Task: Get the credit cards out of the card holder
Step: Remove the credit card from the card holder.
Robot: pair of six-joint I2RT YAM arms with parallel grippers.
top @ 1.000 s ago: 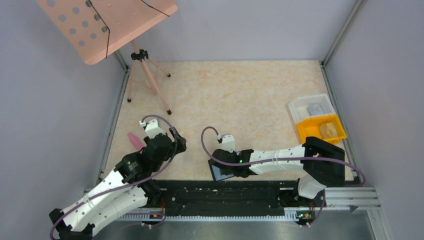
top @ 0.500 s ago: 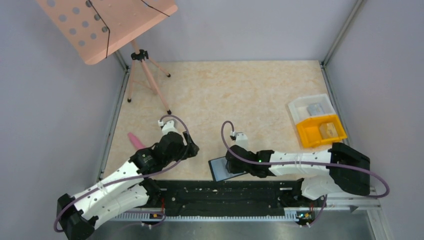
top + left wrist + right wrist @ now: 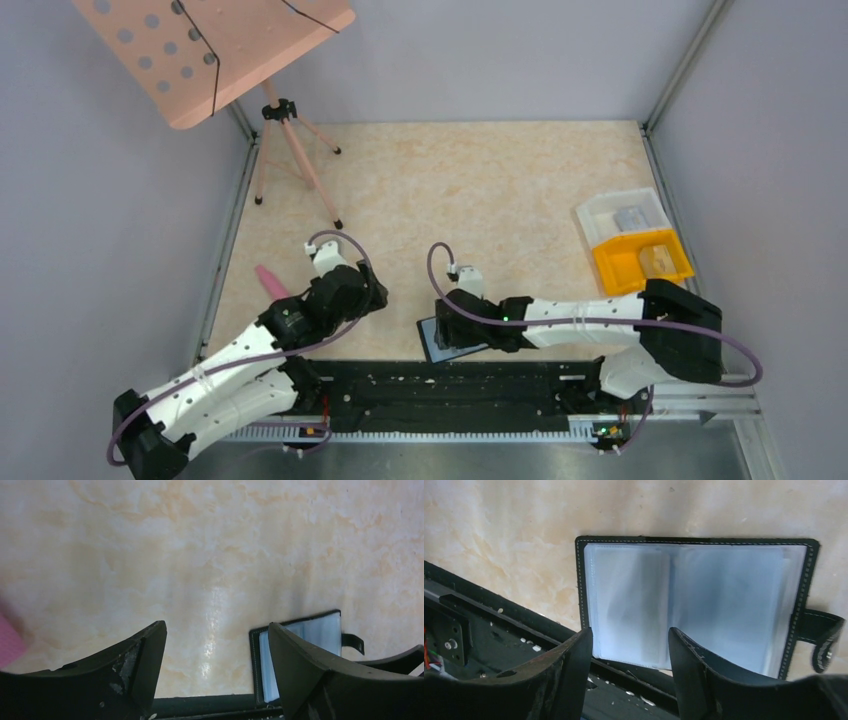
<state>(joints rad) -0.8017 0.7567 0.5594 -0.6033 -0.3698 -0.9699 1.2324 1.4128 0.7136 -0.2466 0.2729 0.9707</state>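
Observation:
The card holder [image 3: 452,340] lies open and flat at the table's near edge, its lower edge over the black rail. In the right wrist view the card holder [image 3: 694,600] shows two hazy clear sleeves in a black stitched frame, with a snap strap [image 3: 824,635] at the right. I cannot make out any card in them. My right gripper [image 3: 447,322] [image 3: 629,632] is open just above the holder's near left part, holding nothing. My left gripper [image 3: 378,297] [image 3: 217,626] is open and empty over bare table, left of the holder [image 3: 325,630].
A pink object [image 3: 270,280] lies left of the left arm. A yellow bin [image 3: 640,262] and a clear tray [image 3: 622,215] stand at the right edge. A pink perforated stand [image 3: 215,50] on a tripod [image 3: 295,160] stands at the back left. The black rail [image 3: 440,385] runs along the near edge.
Both arms swung right and forward, then came back a little left. The right gripper lifted off the holder and now hovers over it. The holder has barely moved.

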